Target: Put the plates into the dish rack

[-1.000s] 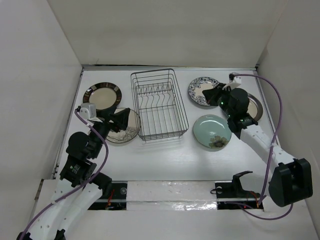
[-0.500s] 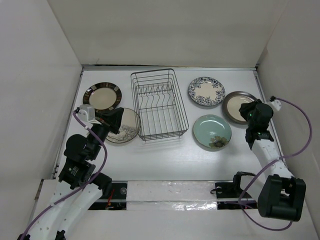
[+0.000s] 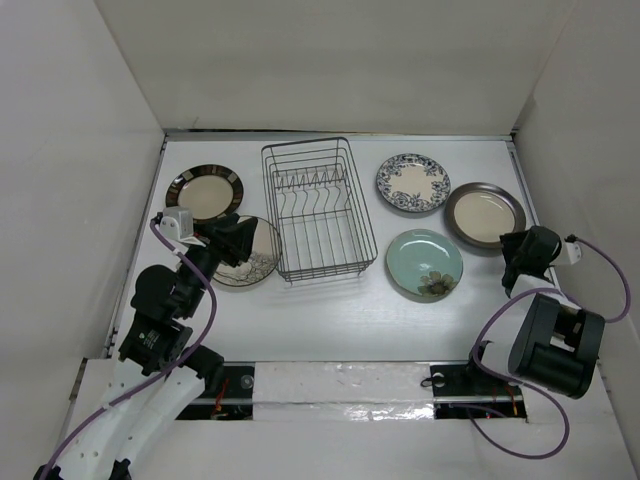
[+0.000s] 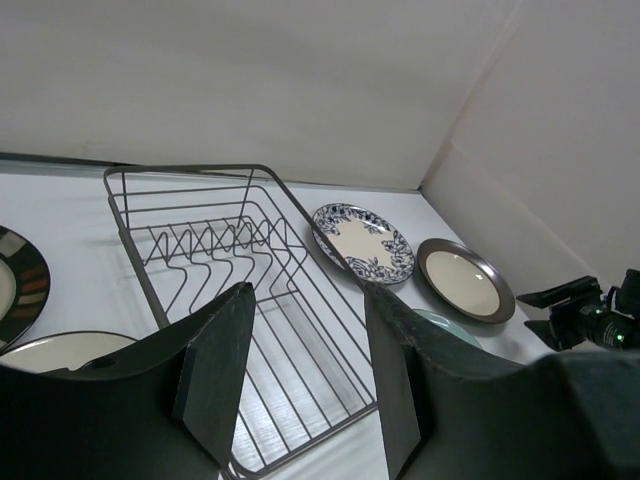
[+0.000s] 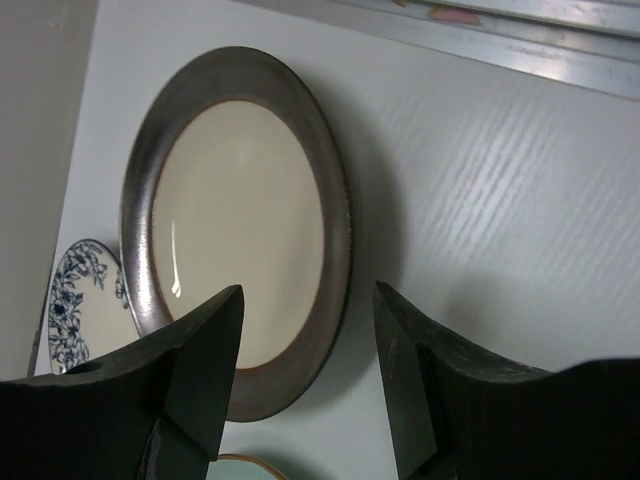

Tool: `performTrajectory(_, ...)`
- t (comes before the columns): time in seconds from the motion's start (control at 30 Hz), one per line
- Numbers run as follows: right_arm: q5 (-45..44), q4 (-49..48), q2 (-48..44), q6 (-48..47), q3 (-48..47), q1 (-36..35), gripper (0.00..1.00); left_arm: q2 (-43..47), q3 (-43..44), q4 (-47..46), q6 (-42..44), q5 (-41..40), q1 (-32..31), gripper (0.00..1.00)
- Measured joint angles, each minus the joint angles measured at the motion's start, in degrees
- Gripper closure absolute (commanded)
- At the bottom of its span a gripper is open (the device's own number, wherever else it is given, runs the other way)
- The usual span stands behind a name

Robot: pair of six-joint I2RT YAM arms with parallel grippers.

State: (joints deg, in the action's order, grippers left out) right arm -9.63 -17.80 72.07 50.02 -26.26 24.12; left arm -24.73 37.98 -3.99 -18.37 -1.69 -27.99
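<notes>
Partly hidden under left gripper, top view: patterned-edge plate. Cropped at left wrist view's edge: dark-rimmed plate. Mostly behind a finger there: pale green plate.

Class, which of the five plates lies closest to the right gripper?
The beige plate with the grey-brown rim, far right. It alone sits directly ahead of the right gripper; the other four lie farther left.

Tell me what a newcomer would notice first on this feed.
The dark wire dish rack stands empty mid-table, five plates lying flat on either side. The left gripper, open and empty, hangs over the patterned-edge plate; the right gripper, also open, hangs beside the grey-brown rimmed plate.
</notes>
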Motion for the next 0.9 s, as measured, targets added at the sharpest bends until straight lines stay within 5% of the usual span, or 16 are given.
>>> performTrajectory(0.3,4.61,-2.99,3.23,2.99,1.73,1.03,0.43,0.04,0.00,0.00,0.00,-0.04,0.00,0.54)
performTrajectory(0.63,10.56,0.61,-10.73,-2.08,4.52,-5.09,0.42,-0.26,0.00,-0.02,0.00,-0.11,0.00,0.54)
performTrajectory(0.9,19.28,8.57,-9.84,-5.18,10.60,-5.09,0.41,-0.57,0.00,0.00,0.00,-0.11,0.00,0.54)
